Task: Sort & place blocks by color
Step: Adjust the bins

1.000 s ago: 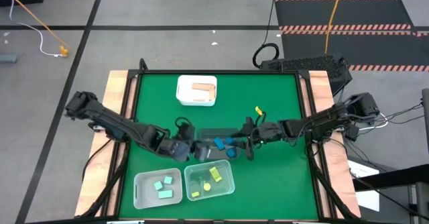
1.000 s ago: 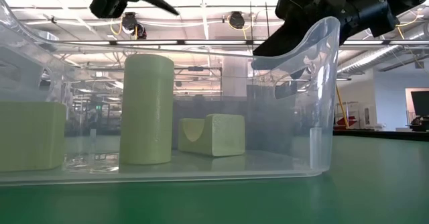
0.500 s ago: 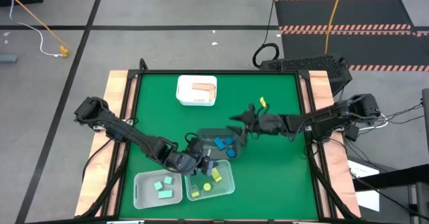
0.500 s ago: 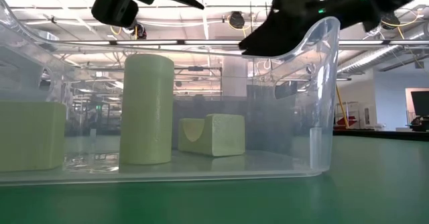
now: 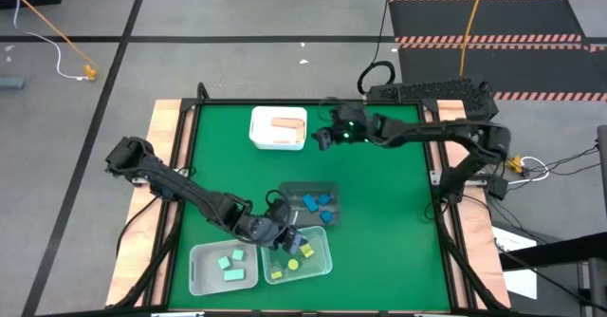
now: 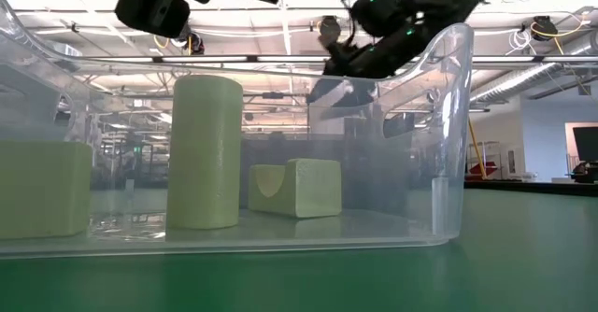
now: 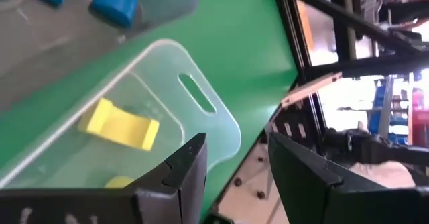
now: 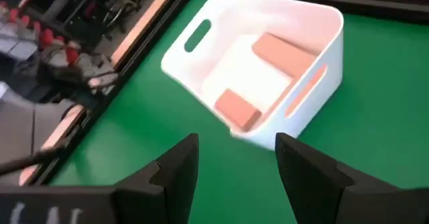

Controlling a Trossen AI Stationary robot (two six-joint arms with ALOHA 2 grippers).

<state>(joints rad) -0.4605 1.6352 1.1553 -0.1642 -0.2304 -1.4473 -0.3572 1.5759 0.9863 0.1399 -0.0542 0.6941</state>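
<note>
My left gripper hovers open and empty over the clear bin that holds the yellow blocks. The low view shows a yellow cylinder standing upright on the bin floor beside an arch-cut yellow block. My right gripper is open and empty, next to the white bin with three tan blocks. Blue blocks lie in the dark bin. Mint green blocks lie in a second clear bin.
The four bins sit on the green table. Wooden rails run along its left and right sides. Green surface lies bare between the white bin and the dark bin, and along the table's right half.
My right gripper has left the dark bin and swung toward the table's far edge and to the left, ending beside the white bin. My left gripper has moved toward the near edge from beside the dark bin to above the bin of yellow blocks.
</note>
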